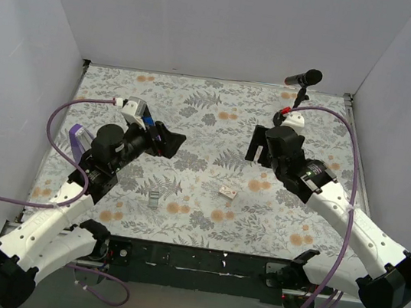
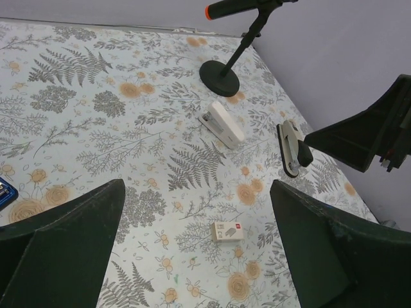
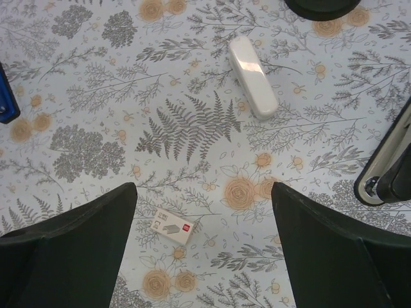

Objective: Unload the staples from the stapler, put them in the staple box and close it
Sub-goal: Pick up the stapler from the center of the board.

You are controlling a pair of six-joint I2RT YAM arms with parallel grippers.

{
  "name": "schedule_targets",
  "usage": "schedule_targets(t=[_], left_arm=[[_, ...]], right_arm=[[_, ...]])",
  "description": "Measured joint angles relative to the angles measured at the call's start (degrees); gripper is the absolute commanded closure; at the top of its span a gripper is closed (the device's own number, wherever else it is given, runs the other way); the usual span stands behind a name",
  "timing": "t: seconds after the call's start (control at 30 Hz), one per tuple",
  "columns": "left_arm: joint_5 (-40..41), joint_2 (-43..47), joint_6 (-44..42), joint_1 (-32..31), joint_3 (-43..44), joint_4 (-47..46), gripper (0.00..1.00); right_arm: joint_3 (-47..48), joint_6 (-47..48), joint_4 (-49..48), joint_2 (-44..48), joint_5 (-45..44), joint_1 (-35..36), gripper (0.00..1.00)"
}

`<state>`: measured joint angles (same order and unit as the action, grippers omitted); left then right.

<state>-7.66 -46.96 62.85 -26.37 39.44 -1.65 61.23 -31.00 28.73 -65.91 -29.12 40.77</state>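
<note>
Item: stapler (image 3: pixel 5 96) — in view, right of centre, near the right gripper and touched by neither arm. Left gripper and right gripper (image 3: pixel 203 192): jaws spread wide, holding nothing. Progress: nil — grasping, opening and emptying all appear outstanding (staple channel not visible).

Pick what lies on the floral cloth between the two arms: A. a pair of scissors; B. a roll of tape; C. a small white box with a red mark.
C: the small white box, red mark on top, lies flat on the cloth.
</note>
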Motion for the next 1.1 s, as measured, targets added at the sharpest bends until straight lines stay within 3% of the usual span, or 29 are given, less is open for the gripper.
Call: schedule_targets(t=[0.2, 0.37, 0.57, 0.7, 1.1], left_arm=[[-0.13, -0.07, -0.44, 0.00, -0.02, 0.09, 0.02], [0.22, -0.28, -0.44, -0.02, -0.02, 0.26, 0.02], [1.11, -0.50, -0.50, 0.00, -0.02, 0.81, 0.02], [1.53, -0.50, -0.94, 0.00, -0.02, 1.03, 0.02], [4.70, -1.03, -1.49, 0.00, 0.39, 4.00, 0.02]], right_arm=[[0.87, 0.92, 2.73, -1.18, -5.49, -0.70, 0.09], [4.31, 0.07, 7.45, -7.58, -8.37, -7.76, 0.10], [3.87, -1.46, 10.78, -12.52, -4.76, -19.82, 0.14], [1.95, -2.08, 10.93, -12.92, -2.08, -26.25, 0.22], [0.72, -1.49, 8.04, -24.30, 1.38, -35.32, 0.35]])
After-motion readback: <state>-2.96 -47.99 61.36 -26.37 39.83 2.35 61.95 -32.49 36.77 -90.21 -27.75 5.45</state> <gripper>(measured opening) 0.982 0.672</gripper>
